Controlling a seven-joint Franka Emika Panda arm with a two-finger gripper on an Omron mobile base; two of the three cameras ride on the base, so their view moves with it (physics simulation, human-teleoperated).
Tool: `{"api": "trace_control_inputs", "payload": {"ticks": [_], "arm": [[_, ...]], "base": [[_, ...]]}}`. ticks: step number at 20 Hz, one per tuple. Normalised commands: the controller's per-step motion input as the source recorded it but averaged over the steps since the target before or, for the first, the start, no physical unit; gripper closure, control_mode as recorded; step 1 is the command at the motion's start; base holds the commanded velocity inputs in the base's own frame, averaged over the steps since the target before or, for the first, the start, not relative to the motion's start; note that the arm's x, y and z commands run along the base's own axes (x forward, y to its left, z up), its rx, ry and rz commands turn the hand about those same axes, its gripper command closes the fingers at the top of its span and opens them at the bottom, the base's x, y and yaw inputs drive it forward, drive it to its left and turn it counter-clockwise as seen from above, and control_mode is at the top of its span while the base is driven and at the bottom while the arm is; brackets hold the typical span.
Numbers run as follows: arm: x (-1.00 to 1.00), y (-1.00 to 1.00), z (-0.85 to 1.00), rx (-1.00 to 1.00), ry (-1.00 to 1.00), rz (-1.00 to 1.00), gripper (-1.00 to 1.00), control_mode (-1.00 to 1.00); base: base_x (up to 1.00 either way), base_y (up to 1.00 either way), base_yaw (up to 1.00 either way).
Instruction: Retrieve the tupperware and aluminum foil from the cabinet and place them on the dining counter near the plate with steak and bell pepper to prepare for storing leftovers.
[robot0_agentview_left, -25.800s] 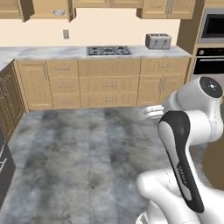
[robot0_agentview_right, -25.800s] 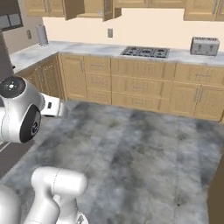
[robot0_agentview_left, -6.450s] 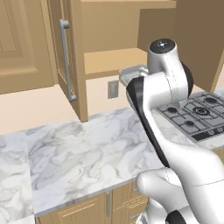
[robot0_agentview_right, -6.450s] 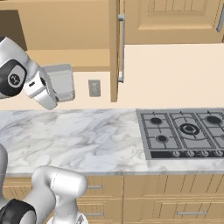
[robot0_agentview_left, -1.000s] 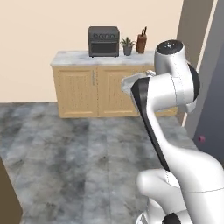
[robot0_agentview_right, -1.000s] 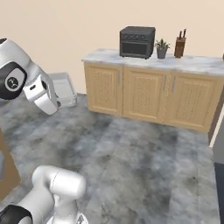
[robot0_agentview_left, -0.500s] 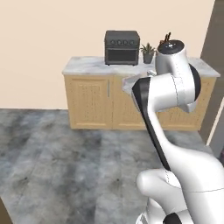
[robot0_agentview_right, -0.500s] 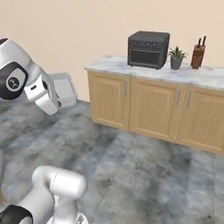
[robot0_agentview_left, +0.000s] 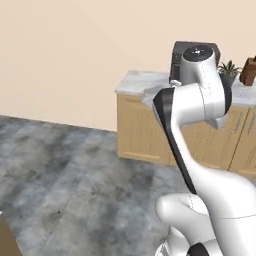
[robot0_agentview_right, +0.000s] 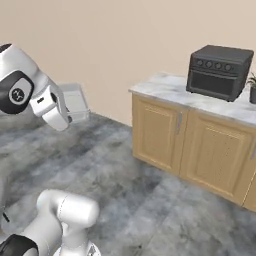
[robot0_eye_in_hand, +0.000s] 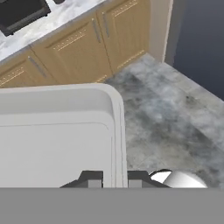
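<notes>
Left base view: the white arm filled the picture from 3 to 6 o'clock, and the tupperware (robot0_agentview_left: 150, 94) showed only as a pale sliver at the forearm's 9 o'clock edge, in front of a light-wood base cabinet (robot0_agentview_left: 142, 130) with a marble worktop (robot0_agentview_left: 137, 80). The step in hand looked like the carry toward the dining counter; doing it well probably meant keeping the wrist level and the base turns gentle, since the grip was on one rim alone

Right base view: the gripper (robot0_agentview_right: 70, 118) sat at about 9 o'clock, and the tupperware (robot0_agentview_right: 75, 101) hung from it in the air over the grey floor (robot0_agentview_right: 130, 195), well apart from the cabinet run. A black toaster oven (robot0_agentview_right: 218, 71) stood on that worktop at 2 o'clock. The container looked shallow, pale grey-white and rectangular

Hand view: the jaws were pinched tight on the near rim of the tupperware (robot0_eye_in_hand: 57, 131), one fingertip inside the wall and one outside. Its corner was rounded, its inside smooth and bare, its wall thin; I judged it light but apt to swing or slip if jolted
</notes>
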Motion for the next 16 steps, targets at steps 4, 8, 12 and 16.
{"api": "trace_control_inputs", "payload": {"ticks": [4,8,12,16], "arm": [[0.00,0.00,0.00,0.00,0.00,0.00,1.00,1.00],[0.00,0.00,0.00,0.00,0.00,0.00,1.00,1.00],[0.00,0.00,0.00,0.00,0.00,0.00,1.00,1.00],[0.00,0.00,0.00,0.00,0.00,0.00,1.00,1.00]], "base": [[0.76,0.35,0.53],[0.74,0.30,0.59],[0.79,0.09,0.57],[0.77,-0.26,0.37]]}}
